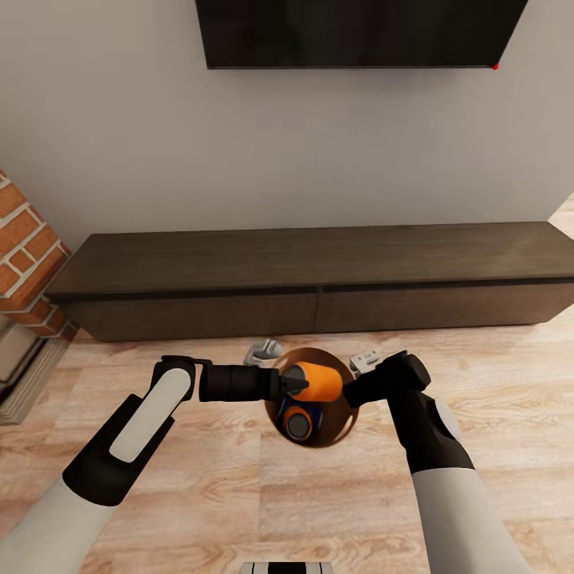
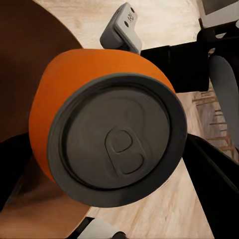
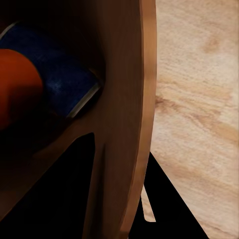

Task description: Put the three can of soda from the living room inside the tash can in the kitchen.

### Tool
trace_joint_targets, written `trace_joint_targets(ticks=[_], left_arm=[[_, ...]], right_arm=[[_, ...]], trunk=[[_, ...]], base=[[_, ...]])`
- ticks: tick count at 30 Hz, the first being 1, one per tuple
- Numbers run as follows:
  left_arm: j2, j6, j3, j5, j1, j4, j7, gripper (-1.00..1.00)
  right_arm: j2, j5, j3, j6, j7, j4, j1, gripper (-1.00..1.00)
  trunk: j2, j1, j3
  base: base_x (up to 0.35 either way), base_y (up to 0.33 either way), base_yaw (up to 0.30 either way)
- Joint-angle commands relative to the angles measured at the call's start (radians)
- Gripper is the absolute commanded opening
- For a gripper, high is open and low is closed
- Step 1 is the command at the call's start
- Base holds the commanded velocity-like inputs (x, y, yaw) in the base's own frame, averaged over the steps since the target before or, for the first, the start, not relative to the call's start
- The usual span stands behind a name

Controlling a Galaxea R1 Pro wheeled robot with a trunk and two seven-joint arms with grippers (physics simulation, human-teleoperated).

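Soda cans first: an orange can (image 1: 313,381) is clamped sideways in the left gripper (image 1: 296,384) over the trash can's (image 1: 344,418) mouth, not yet dropped. Inside lie at least a blue can (image 3: 67,82) and another orange one (partly hidden). The right gripper (image 1: 355,392) pinches the bin's rim. By my reading, the kitchen trip remains. No labels are legible.

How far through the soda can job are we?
Two cans already lie inside the trash can: an orange can and a blue can. The left end effector holds the third can over the opening; the right end effector grips the rim. Left: drop it.
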Motion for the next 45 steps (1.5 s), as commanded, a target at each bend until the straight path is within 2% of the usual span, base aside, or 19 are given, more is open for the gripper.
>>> trace_joint_targets(ticks=[1, 6, 13, 16, 18, 22, 35, 36, 38, 39, 42, 45], left_arm=[[0.0, 0.0, 0.0, 0.001, 0.0, 0.0, 0.004, -1.0], [-0.002, 0.0, -0.001, 0.001, 0.0, 0.001, 0.032, -1.0], [-0.025, 0.0, -0.017, 0.0, 0.001, 0.005, 0.11, -1.0], [-0.035, 0.0, -0.042, 0.0, 0.0, 0.005, 0.141, -1.0], [-0.045, 0.0, -0.077, -0.001, 0.0, 0.014, 0.172, -1.0], [-0.058, 0.0, -0.101, -0.001, 0.0, 0.025, 0.2, -1.0], [-0.088, 0.0, -0.111, -0.005, 0.0, 0.03, 0.334, -1.0], [-0.088, 0.0, -0.111, -0.01, 0.0, 0.03, 0.338, -1.0], [-0.091, 0.0, -0.111, -0.045, 0.0, 0.03, 0.344, -1.0], [-0.096, 0.0, -0.11, -0.074, 0.0, 0.03, 0.346, -1.0], [-0.112, 0.0, -0.11, -0.123, 0.0, 0.03, 0.348, -1.0], [-0.12, 0.0, -0.11, -0.15, 0.0, 0.031, 0.35, -1.0]], right_arm=[[0.0, -0.018, 0.0, 0.009, 0.004, 0.0, 0.0, -1.0], [0.007, -0.017, 0.001, 0.009, 0.004, 0.0, 0.0, -1.0], [0.022, -0.016, 0.007, 0.009, 0.004, -0.003, 0.0, -1.0], [0.023, -0.016, 0.007, 0.009, 0.004, -0.005, 0.0, -1.0], [0.023, -0.016, 0.007, 0.009, 0.004, -0.005, 0.0, -1.0], [0.023, -0.016, 0.007, 0.009, 0.004, -0.007, 0.0, -1.0], [0.022, -0.016, 0.01, 0.009, 0.004, -0.009, 0.0, -1.0], [0.022, -0.016, 0.01, 0.009, 0.004, -0.009, 0.0, -1.0], [0.022, -0.016, 0.012, 0.009, 0.004, -0.009, 0.0, -1.0], [0.022, -0.016, 0.012, 0.009, 0.004, -0.009, 0.0, -1.0], [0.022, -0.016, 0.013, 0.009, 0.004, -0.01, 0.0, -1.0], [0.022, -0.016, 0.013, 0.009, 0.004, -0.01, 0.0, -1.0]], trunk=[[0.0, 0.0, 0.0], [0.0, 0.0, 0.0], [0.0, 0.0, 0.0], [0.0, 0.0, 0.0], [0.0, 0.0, 0.0], [0.0, 0.0, 0.0], [0.0, 0.0, 0.0], [0.0, 0.0, 0.0], [0.0, 0.0, 0.0], [0.0, 0.0, 0.0], [0.0, 0.0, 0.0], [0.0, 0.0, 0.0]], base=[[0.0, 0.0, 0.0], [0.0, 0.0, 0.0], [0.0, 0.0, 0.0], [0.0, 0.0, 0.0], [0.0, 0.0, 0.0], [0.0, 0.0, 0.0], [0.0, 0.0, 0.0], [0.0, 0.0, 0.0], [0.0, 0.0, 0.0], [0.0, 0.0, 0.0], [0.0, 0.0, 0.0], [0.0, 0.0, 0.0]])
